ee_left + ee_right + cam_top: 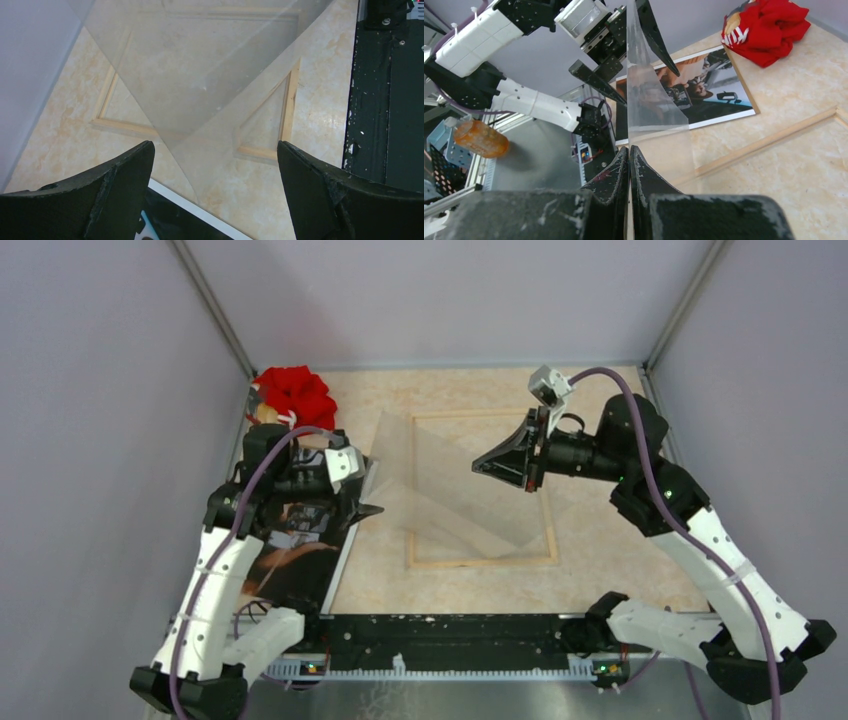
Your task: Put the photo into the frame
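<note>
With the task barely begun, the right hand (629, 150) pinches a clear sheet (450, 495) tilted above the empty frame (480, 561), the left hand (215, 150) gapes wide, and the photo (300, 560) lies on the surface (600, 540) beside the frame.

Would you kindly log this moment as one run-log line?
right gripper: shut on clear sheet, raised over frame | left gripper: open at sheet's opposite edge | photo: flat on table, not in frame
</note>
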